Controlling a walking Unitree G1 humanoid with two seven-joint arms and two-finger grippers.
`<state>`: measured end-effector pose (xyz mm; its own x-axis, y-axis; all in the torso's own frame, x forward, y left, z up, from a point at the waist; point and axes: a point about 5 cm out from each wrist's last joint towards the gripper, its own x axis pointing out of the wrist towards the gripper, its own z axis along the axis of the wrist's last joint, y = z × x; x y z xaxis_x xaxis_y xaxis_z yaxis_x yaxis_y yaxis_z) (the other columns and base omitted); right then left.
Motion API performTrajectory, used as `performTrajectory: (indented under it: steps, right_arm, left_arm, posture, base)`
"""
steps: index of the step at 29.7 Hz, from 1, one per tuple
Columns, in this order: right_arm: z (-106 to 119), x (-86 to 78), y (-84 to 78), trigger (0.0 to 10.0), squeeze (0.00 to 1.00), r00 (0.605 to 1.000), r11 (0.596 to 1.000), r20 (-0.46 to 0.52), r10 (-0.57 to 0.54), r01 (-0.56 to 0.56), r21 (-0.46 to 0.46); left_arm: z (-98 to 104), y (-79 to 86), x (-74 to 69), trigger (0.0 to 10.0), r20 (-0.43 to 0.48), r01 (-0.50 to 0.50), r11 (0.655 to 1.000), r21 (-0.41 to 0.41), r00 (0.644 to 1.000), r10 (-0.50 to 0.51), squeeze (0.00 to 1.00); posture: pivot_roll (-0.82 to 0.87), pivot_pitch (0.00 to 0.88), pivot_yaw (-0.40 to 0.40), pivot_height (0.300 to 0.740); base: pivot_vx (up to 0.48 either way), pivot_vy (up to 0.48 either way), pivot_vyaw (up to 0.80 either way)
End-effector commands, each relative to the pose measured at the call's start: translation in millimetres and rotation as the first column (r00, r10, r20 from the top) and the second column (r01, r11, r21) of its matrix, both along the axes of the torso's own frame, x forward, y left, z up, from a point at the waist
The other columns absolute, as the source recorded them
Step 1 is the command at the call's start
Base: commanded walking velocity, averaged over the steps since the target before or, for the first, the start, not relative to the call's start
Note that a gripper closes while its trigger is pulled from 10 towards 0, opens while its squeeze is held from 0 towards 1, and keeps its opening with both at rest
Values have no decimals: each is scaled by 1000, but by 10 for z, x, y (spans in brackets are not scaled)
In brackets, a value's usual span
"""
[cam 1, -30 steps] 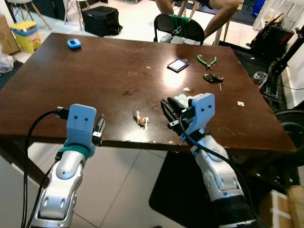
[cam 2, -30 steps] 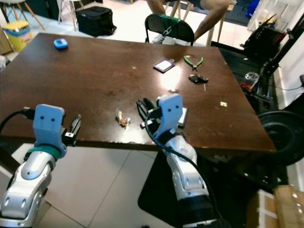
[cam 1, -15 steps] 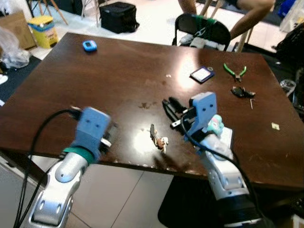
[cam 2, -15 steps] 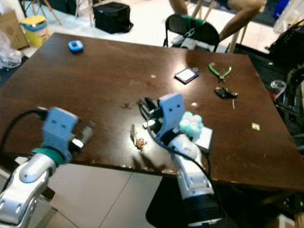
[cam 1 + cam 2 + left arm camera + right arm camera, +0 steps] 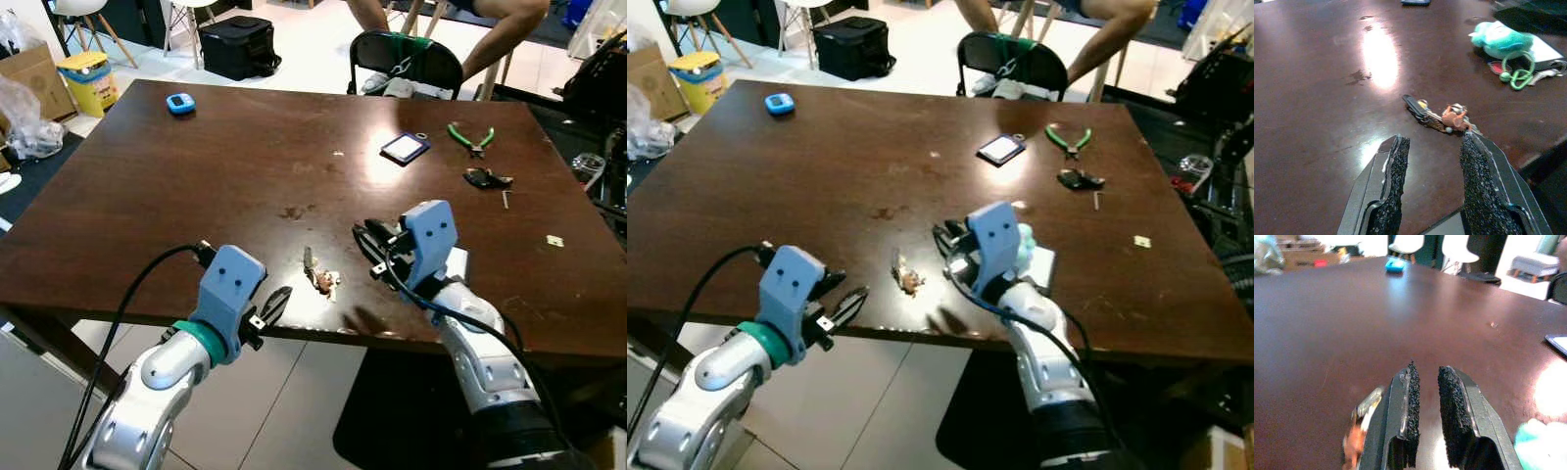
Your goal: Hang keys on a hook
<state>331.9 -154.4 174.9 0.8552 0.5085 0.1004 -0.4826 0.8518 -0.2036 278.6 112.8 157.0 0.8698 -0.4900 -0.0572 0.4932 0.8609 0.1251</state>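
The keys (image 5: 319, 279) are lying flat on the dark wooden table (image 5: 196, 186), close to the near edge and roughly between my two arms. It's a small bunch with a black fob and an orange charm on it. Nothing is touching them.

My left gripper (image 5: 271, 306) is sitting right at the table's near edge, a bit to the left of the keys. Its fingers (image 5: 1393, 181) are spread apart with nothing between them, and the wrist view looks straight over at the keys. My right gripper (image 5: 373, 251) hovers over the table just to the right of the keys, fingers (image 5: 1410, 404) nearly together with a narrow gap left, holding nothing.

Just beside my right arm there's a teal plush toy (image 5: 1498, 39) with a green ring, lying against a white card-like thing (image 5: 1542, 49).

Farther out on the table: a small dark card (image 5: 405, 148), green pliers (image 5: 470, 138), a black item (image 5: 484, 178) and a blue gadget (image 5: 179, 103) at the far left corner. Behind the table a person (image 5: 509, 24) sits by a black chair (image 5: 407, 61).
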Motion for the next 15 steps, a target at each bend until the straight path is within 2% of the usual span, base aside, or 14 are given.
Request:
performTrajectory:
  steps: [1, 3, 7, 9, 11, 15]
  right_arm:
    - [-74, -72, -62, 10000, 0, 999, 1000, -43, 30, -30, -8]
    - [-94, -138, -146, 10000, 0, 998, 999, -55, 37, -38, -31]
    - [-101, -153, -172, 10000, 0, 998, 999, -58, 26, -28, -36]
    - [-136, -176, -242, 10000, 0, 997, 1000, -82, 0, -2, -30]
    - [-150, -184, -261, 10000, 0, 996, 1000, -93, -5, 2, -28]
    - [-224, -166, -198, 10000, 0, 991, 998, -128, 31, -39, -56]
  left_arm:
    - [-77, 3, 25, 10000, -50, 12, 1000, -22, 999, -13, 0]
    - [-99, -56, 50, 10000, -46, 39, 999, -20, 998, -40, 0]
    - [-109, -69, 63, 10000, -45, 41, 999, -16, 998, -41, 0]
    - [-134, -69, 142, 10000, -42, -27, 1000, -5, 999, 27, 0]
    - [-140, -63, 173, 10000, -34, -53, 999, 6, 998, 53, 0]
    - [-128, 7, 262, 10000, -31, -120, 993, 4, 992, 120, 0]
  posture:
    - [-116, 92, 126, 740]
    - [-125, 96, 137, 740]
    - [-133, 99, 147, 740]
    - [-148, 103, 172, 740]
    - [-148, 103, 172, 740]
    - [-148, 105, 178, 740]
  base:
    - [0, 0, 0]
    - [0, 0, 0]
    - [0, 0, 0]
    - [0, 0, 0]
    - [0, 0, 0]
    - [0, 0, 0]
